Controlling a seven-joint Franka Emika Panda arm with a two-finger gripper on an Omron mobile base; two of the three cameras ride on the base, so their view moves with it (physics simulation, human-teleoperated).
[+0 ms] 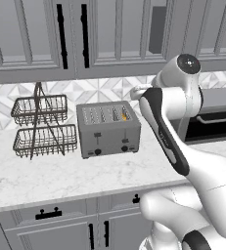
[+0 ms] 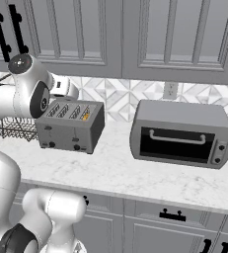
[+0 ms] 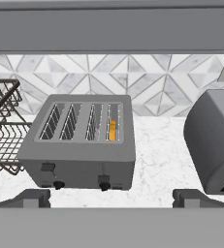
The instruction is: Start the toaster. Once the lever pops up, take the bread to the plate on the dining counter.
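Note:
The grey four-slot toaster point(image 1: 108, 129) point(image 2: 71, 126) point(image 3: 79, 140) stands on the marble worktop against the tiled wall. A golden-yellow bread slice point(image 1: 124, 116) point(image 2: 86, 116) point(image 3: 113, 130) sits deep in its rightmost slot, with only the top edge showing. On the toaster's front, the right lever point(image 3: 104, 179) sits lower than the left lever point(image 3: 47, 167). My gripper point(image 3: 111, 199) hovers open above and in front of the toaster, its fingertips point(image 3: 33, 197) wide apart and holding nothing. The plate and the dining counter are out of view.
A two-tier wire basket rack point(image 1: 41, 127) point(image 3: 2, 126) stands just left of the toaster. A larger grey toaster oven point(image 2: 182, 133) point(image 3: 213, 145) sits to its right. Grey upper cabinets point(image 1: 85, 34) hang low overhead. Bare marble worktop point(image 1: 60, 176) lies in front.

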